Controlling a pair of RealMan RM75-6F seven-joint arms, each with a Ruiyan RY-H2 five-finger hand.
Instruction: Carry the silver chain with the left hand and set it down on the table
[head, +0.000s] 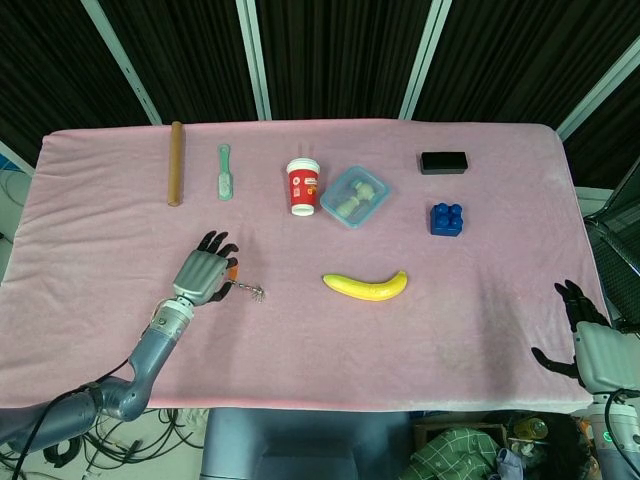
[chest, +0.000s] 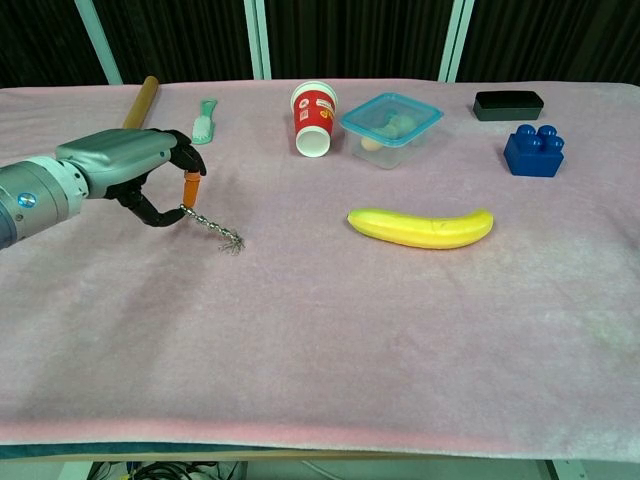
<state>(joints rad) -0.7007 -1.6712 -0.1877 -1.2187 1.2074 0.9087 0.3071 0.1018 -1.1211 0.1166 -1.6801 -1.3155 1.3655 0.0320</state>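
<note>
The left hand (chest: 135, 170) reaches low over the pink-covered table (chest: 330, 330), fingers curled, pinching one end of the thin silver chain (chest: 215, 230); the chain's free end touches the cloth left of the yellow banana (chest: 420, 227).
</note>
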